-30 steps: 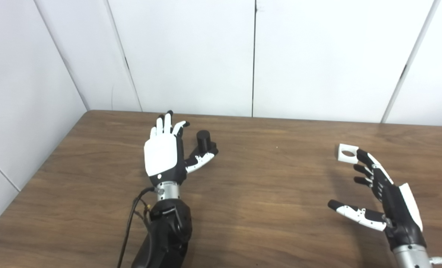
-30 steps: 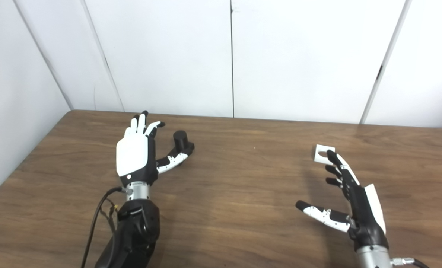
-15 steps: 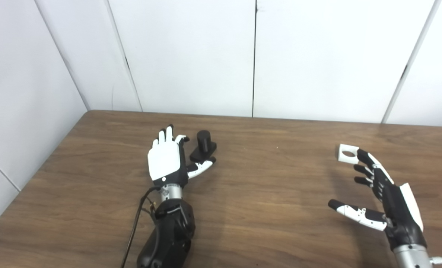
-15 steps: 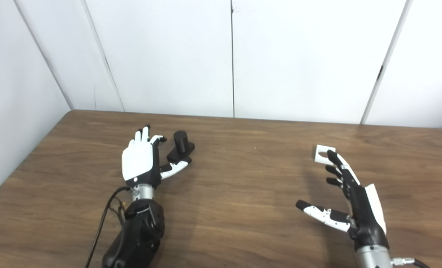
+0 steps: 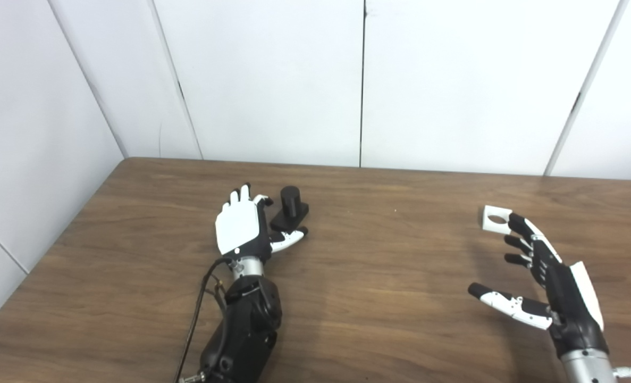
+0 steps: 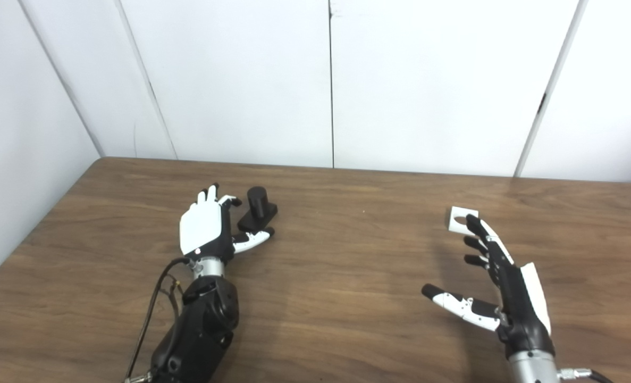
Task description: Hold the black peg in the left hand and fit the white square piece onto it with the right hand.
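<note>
The black peg (image 5: 291, 204), a short cylinder on a square black base, stands upright on the wooden table (image 5: 379, 266) left of centre. My left hand (image 5: 241, 230) lies low beside it, open, its fingers to the peg's left and its thumb just in front of the base; it holds nothing. The white square piece (image 5: 495, 219), with a round hole, lies flat at the right. My right hand (image 5: 546, 282) is open and raised, fingers spread, its fingertips just in front of the piece. In the right eye view the peg (image 6: 257, 205) and the piece (image 6: 460, 219) show the same.
White wall panels (image 5: 272, 80) stand behind the table and along its left side. A black cable (image 5: 195, 330) hangs beside my left forearm.
My left hand has dropped toward the table and pulled back a little, its thumb now in front of the peg's base. The peg, the white piece and my right hand have not moved.
</note>
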{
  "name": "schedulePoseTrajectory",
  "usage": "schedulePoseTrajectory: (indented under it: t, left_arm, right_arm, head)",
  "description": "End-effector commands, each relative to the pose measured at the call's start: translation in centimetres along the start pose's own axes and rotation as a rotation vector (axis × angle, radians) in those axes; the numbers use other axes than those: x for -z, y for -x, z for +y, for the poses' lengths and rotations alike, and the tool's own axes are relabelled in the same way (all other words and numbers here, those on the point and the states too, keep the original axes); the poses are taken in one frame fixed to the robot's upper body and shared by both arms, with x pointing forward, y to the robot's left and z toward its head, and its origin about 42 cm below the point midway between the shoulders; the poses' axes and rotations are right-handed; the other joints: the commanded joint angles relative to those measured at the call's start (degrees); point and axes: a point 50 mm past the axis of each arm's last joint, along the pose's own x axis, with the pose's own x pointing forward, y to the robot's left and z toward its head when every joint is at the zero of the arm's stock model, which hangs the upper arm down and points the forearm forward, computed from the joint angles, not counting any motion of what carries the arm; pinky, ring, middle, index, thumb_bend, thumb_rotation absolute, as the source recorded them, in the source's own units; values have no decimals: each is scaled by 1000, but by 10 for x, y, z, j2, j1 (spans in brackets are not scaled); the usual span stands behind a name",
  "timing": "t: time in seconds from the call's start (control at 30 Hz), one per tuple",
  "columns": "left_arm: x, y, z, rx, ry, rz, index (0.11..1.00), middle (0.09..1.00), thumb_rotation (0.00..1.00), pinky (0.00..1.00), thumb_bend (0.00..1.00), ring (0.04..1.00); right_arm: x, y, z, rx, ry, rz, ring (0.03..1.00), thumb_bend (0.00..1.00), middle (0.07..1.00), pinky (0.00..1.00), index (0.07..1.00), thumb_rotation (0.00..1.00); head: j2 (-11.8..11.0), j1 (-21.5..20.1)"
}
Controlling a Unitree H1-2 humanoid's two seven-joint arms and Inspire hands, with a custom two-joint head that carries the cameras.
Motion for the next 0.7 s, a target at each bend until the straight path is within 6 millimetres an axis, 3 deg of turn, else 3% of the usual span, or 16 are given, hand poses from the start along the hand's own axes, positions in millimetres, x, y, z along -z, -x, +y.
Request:
schedulePoseTrajectory:
  t: [0.0,0.23,0.53,0.67]
  left_arm:
    - [-11,-20,18,-66,-5,-28,711,997,496,947,856,999]
    - [-6,-27,12,-35,-11,-1,681,985,480,944,848,985]
    - [-8,-47,25,46,-15,23,631,940,446,961,828,954]
    - [-9,-56,32,88,-56,40,572,907,447,914,821,915]
  right_arm:
    - [-15,-6,-2,28,-8,-84,851,722,904,755,898,190]
    - [-12,-3,1,32,0,-86,857,721,901,761,896,195]
    - [-15,-8,-1,35,-9,-93,857,715,910,758,900,212]
    - [-13,-7,0,35,-12,-98,859,717,906,769,897,231]
  head:
    - [0,0]
    - [-4,-12]
    - [-3,-11]
    - [-1,-11]
